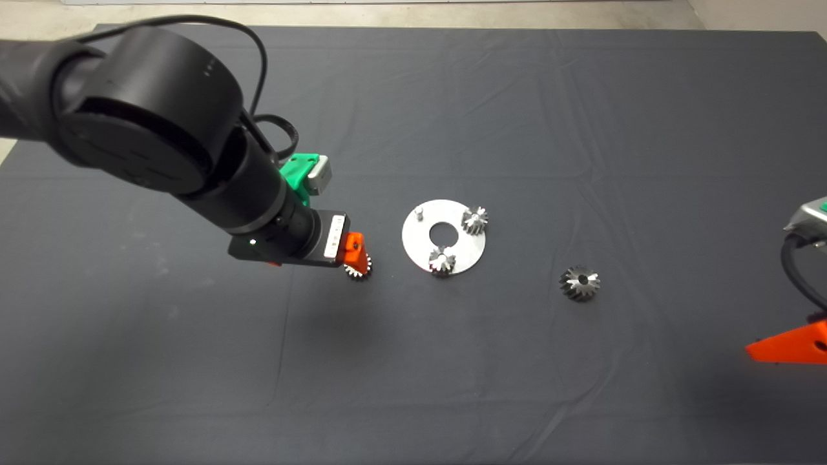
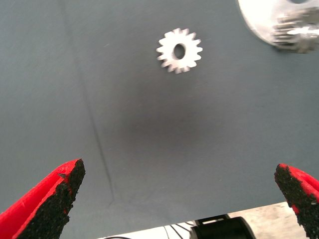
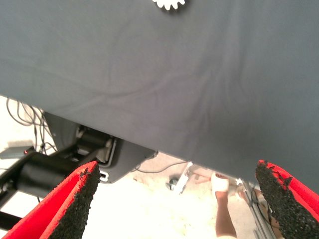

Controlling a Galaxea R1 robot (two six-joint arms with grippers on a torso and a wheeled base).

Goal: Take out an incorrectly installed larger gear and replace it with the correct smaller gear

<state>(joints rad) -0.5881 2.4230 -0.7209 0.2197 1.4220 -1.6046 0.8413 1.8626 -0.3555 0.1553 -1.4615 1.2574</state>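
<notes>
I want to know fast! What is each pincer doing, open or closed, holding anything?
Left pincer: open, empty, above the smaller gear.
Right pincer: open, empty, parked at the mat's edge.

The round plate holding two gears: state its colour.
Plain silver plate, shown best in the head view.

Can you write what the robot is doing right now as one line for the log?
left hand: open above smaller gear | larger gear: off round plate, on mat | right hand: open, parked
</notes>
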